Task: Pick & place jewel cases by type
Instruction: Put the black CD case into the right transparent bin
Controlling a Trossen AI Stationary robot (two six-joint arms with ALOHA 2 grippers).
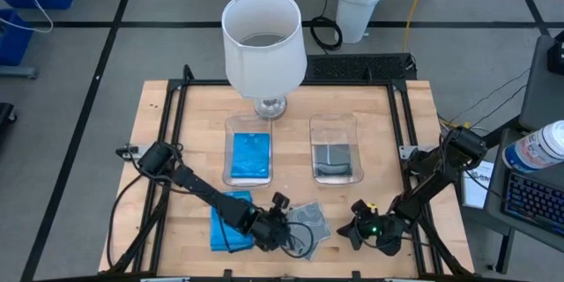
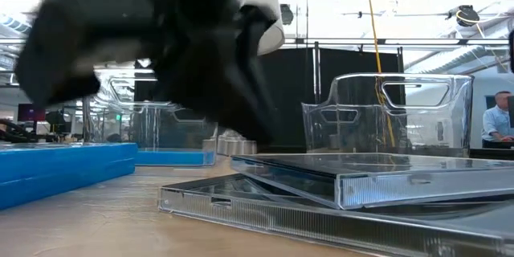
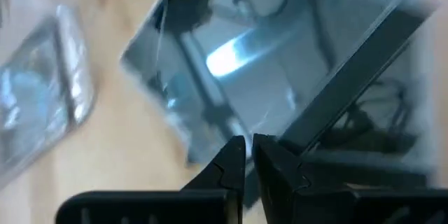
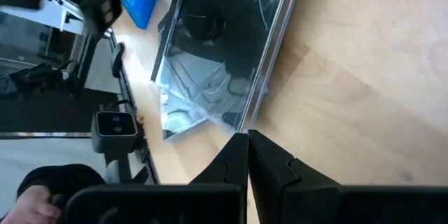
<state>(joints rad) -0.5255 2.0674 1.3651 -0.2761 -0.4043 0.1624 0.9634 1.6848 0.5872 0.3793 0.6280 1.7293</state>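
Observation:
Two smoky grey jewel cases (image 1: 310,220) lie overlapped near the table's near edge; in the low view the upper grey case (image 2: 345,178) rests tilted on the lower one. A stack of blue cases (image 1: 227,225) lies to their left. My left gripper (image 1: 291,229), shut, hovers over the left side of the grey cases (image 3: 266,77). My right gripper (image 1: 354,227), shut, sits low to their right, pointing at the grey cases (image 4: 217,56), apart from them in the high view.
Two clear trays stand mid-table: the left tray (image 1: 231,137) holds a blue case, the right tray (image 1: 314,132) a grey one. A white lamp (image 1: 264,44) stands behind them. Black frame rails run along the table's sides. A person (image 2: 498,120) sits in the room beyond.

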